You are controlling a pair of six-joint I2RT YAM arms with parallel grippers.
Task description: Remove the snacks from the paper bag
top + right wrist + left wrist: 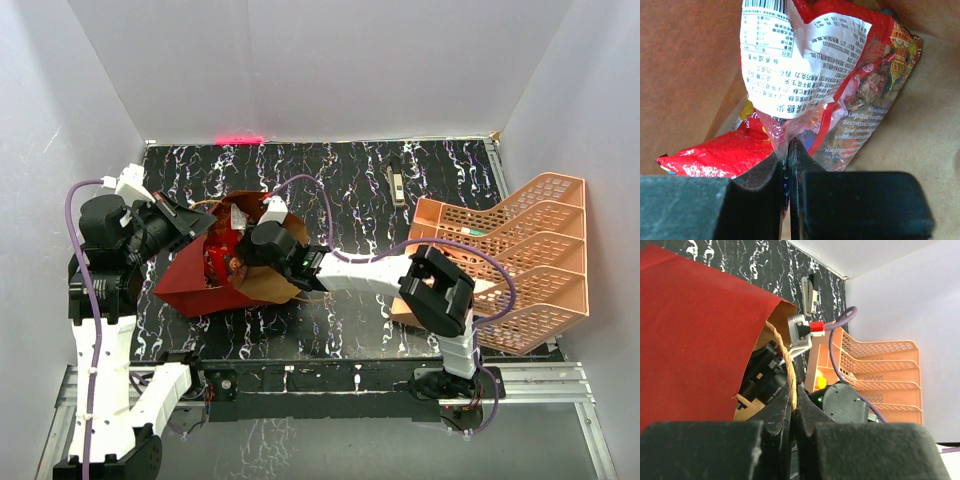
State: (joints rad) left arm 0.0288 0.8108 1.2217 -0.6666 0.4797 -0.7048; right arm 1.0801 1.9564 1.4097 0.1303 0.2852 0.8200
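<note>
The paper bag (185,282) lies on its side at the left of the black marbled table, red outside and brown inside (685,65). My left gripper (795,402) is shut on the bag's tan cord handle (786,360), at the bag's mouth (205,225). My right gripper (788,145) reaches into the bag (245,262) and is shut on the lower edge of a clear-and-red snack packet (815,75) with a white printed label. A shiny red packet (715,152) lies just left of the fingers, with a bit of yellow wrapper behind it. Snacks (218,258) show in the bag's opening.
A peach lattice tiered tray (510,255) stands at the right edge of the table and also shows in the left wrist view (875,375). A slim black-and-cream pen-like tool (397,180) lies at the back. White walls close in three sides.
</note>
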